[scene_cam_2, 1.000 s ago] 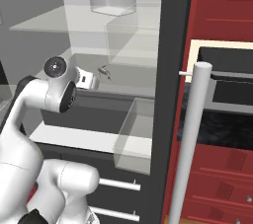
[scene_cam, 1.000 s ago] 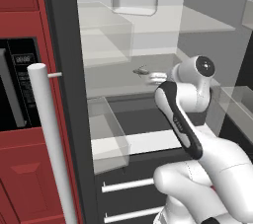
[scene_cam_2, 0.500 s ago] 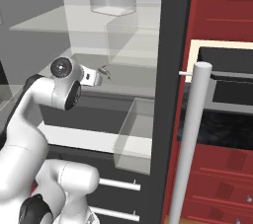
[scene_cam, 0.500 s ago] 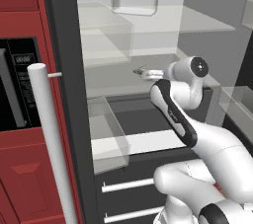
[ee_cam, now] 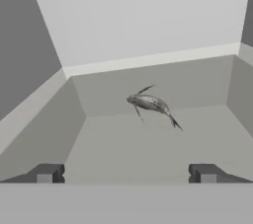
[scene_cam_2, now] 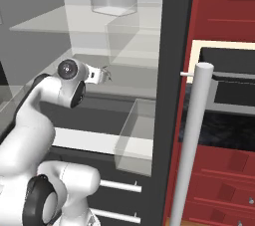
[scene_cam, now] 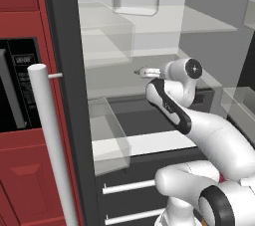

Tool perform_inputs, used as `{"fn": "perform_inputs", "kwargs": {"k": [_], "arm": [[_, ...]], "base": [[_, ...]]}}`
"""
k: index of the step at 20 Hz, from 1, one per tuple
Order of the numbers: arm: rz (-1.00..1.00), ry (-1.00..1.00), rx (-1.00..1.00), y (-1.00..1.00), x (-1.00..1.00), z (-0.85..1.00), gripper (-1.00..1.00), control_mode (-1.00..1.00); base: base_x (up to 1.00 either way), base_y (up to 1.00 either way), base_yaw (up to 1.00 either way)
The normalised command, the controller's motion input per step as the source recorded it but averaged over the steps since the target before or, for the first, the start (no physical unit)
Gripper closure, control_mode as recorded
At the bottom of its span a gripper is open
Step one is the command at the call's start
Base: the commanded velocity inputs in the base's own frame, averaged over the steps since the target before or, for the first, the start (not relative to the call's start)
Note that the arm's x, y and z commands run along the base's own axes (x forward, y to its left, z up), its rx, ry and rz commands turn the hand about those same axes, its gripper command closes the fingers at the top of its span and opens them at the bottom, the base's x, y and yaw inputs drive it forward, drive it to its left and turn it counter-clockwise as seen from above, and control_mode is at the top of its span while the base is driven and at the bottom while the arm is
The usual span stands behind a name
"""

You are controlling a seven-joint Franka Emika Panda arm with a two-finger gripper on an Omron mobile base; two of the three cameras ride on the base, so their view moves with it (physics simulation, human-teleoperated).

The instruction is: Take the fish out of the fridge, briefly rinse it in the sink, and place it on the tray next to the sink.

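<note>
The gripper (ee_cam: 126, 173) is reached into the open fridge (scene_cam: 67, 95) with its 2 fingertips (ee_cam: 47, 172) spread wide and nothing between them, a spacing judged to be meant for straddling the fish (ee_cam: 150, 104), which is seen ahead of the hand and apart from it. The fish is found on the grey floor of a shelf compartment toward the back wall, lying slantwise, which probably explains the level approach along the shelf. It is seen as a small, slim, grey-silver body with thin fins and a narrow tail.
</note>
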Motion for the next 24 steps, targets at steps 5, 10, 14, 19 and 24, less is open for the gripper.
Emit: {"fn": "perform_inputs", "kwargs": {"k": [5, 10, 14, 19, 24], "arm": [[0.0, -0.01, 0.0, 0.0, 0.41, -0.01, -1.0, -1.0], [0.0, 0.0, 0.0, -0.07, 0.39, -0.08, -1.0, -1.0], [0.0, 0.0, 0.0, -0.26, 0.39, -0.11, -1.0, -1.0], [0.0, 0.0, 0.0, -0.12, 0.41, -0.08, -1.0, -1.0], [0.0, 0.0, -0.02, 0.0, 0.28, -0.23, -1.0, -1.0]], "base": [[0.0, 0.0, 0.0], [0.0, 0.0, 0.0], [0.0, 0.0, 0.0], [0.0, 0.0, 0.0], [0.0, 0.0, 0.0]]}}
